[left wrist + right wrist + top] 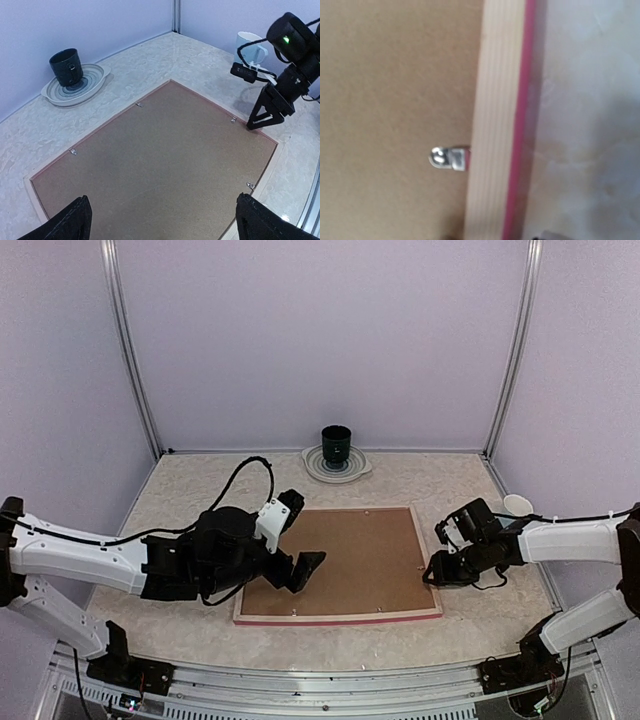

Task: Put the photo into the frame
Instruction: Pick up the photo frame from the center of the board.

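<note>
From my station, the frame (340, 617) lies flat at the middle of the table (180, 490), back side up. Its narrow rim is pale wood with a bright pink line along the outer edge, and a plain brown backing board (370, 555) fills it. Small metal clips (447, 158) sit on the board against the rim.

The frame's long sides run left to right across the table. It is turned slightly, so the far right corner sits a little farther from the arms than the far left one.

My left gripper (300, 537) hangs over the left part of the board. Its fingers (70, 222) are spread wide, with nothing between them, and they sit clear above the board.

My right gripper (437, 575) points down at the frame's right rim, near one of the clips. Its fingers are partly apart, but I cannot tell whether the tip touches the wood.

Behind the frame a dark cup (336, 443) stands on a plate (355, 472). A pale mug (517, 504) stands off to the right.
</note>
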Motion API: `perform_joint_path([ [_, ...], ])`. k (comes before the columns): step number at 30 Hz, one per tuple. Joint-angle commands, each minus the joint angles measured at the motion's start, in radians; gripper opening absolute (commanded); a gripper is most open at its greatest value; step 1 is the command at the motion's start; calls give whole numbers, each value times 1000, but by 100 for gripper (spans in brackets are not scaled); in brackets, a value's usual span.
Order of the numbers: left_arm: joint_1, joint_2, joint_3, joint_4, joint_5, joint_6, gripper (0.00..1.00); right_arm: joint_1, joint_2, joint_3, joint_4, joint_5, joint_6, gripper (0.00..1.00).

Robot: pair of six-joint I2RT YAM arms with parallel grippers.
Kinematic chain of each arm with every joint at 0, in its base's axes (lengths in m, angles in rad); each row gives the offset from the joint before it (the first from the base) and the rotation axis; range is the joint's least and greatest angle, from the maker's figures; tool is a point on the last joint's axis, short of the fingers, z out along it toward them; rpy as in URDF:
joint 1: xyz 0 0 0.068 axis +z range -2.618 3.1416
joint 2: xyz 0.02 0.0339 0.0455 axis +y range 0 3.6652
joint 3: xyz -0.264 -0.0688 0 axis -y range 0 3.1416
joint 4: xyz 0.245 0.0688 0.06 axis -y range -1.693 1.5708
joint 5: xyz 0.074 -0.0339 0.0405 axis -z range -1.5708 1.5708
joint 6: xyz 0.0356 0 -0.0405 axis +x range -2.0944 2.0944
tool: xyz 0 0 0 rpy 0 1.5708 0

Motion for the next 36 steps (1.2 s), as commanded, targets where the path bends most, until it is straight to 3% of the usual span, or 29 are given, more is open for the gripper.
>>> perform_joint_path([
  [1,-91,51,-3,7,-50,91,99,10,18,-17,35,-16,8,40],
  [17,-280,337,142,-92,-149,326,99,15,34,5,23,-20,2,17],
  [36,-342,528,259,-183,-206,468,99,17,-42,127,-105,-19,-10,12],
])
